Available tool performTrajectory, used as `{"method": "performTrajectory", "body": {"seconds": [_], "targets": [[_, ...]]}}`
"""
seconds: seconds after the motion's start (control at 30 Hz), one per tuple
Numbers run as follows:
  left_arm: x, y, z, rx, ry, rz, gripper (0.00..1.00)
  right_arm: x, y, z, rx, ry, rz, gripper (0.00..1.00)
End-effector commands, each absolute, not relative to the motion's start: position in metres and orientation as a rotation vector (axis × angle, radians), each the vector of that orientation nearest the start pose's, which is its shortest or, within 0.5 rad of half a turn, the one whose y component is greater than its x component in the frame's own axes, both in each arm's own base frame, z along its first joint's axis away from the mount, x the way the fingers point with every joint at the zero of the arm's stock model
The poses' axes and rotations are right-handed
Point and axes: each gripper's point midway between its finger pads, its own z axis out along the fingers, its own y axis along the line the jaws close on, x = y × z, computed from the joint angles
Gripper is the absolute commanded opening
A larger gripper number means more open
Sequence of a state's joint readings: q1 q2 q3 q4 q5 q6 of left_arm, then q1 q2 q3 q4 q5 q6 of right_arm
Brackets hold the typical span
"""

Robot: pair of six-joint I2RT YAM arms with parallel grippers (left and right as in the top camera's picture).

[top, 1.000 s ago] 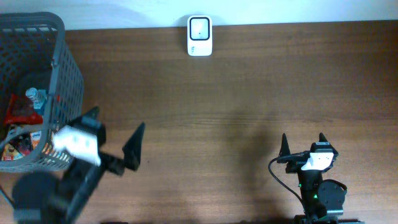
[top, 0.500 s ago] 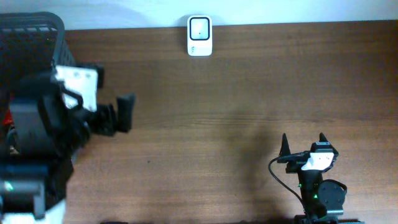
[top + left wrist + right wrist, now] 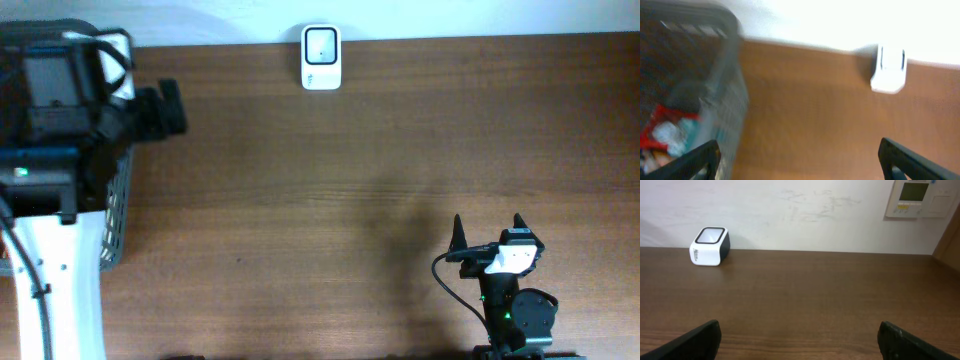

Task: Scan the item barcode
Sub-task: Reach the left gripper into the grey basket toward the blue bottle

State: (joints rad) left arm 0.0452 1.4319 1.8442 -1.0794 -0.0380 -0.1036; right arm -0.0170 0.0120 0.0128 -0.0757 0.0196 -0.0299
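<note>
while the left arm hangs over the grey basket (image 3: 115,215) at the left edge of the table (image 3: 350,180), left gripper (image 3: 800,166) spread wide and empty, the items (image 3: 662,132) inside are blurred and mostly hidden; the white scanner (image 3: 321,58) sits at the far edge, and the right gripper (image 3: 487,226) rests open, front right, bare wood between

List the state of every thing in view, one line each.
Left end effector: open, empty, by the basket.
Right end effector: open, empty, low near the table front edge.
Basket: upright, holding packaged items, blurred.
Scanner: upright at the far edge, nothing before it.
</note>
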Motion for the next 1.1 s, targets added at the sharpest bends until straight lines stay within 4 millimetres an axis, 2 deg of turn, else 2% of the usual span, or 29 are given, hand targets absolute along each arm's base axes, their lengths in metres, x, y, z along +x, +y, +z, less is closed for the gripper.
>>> {"method": "performTrajectory", "body": {"seconds": [0.0,0.07,0.1,0.17,0.33,0.57,0.7,0.8,0.87,1.07], "targets": [[0.378,0.068,0.423,-0.337,2.044,0.032,0.99,0.246,-0.011,0.155,0.02,1.651,-0.068,0.99],[0.378,0.096,0.424,-0.403,2.023,0.079,0.99,0.246,-0.011,0.155,0.02,1.651,-0.068,0.98],[0.376,0.119,0.42,-0.467,2.02,0.143,0.99,0.246,-0.011,0.155,0.02,1.651,-0.068,0.98],[0.374,0.146,0.412,-0.545,2.022,0.217,0.99,0.246,-0.011,0.155,0.02,1.652,-0.068,0.99],[0.376,0.194,0.393,-0.663,2.03,0.293,0.99,0.246,-0.011,0.155,0.02,1.651,-0.068,0.98],[0.383,0.255,0.35,-0.804,2.072,0.351,0.99,0.246,-0.011,0.155,0.02,1.651,-0.068,0.99],[0.38,0.268,0.313,-0.858,2.177,0.353,0.99,0.246,-0.011,0.155,0.02,1.652,-0.068,0.98],[0.389,0.259,0.286,-0.672,2.33,0.324,1.0,0.246,-0.011,0.155,0.02,1.651,-0.068,0.98],[0.394,0.255,0.277,-0.593,2.376,0.297,0.99,0.246,-0.011,0.155,0.02,1.651,-0.068,0.98],[0.399,0.258,0.253,-0.607,2.432,0.279,1.0,0.246,-0.011,0.155,0.02,1.652,-0.068,0.99]]}}
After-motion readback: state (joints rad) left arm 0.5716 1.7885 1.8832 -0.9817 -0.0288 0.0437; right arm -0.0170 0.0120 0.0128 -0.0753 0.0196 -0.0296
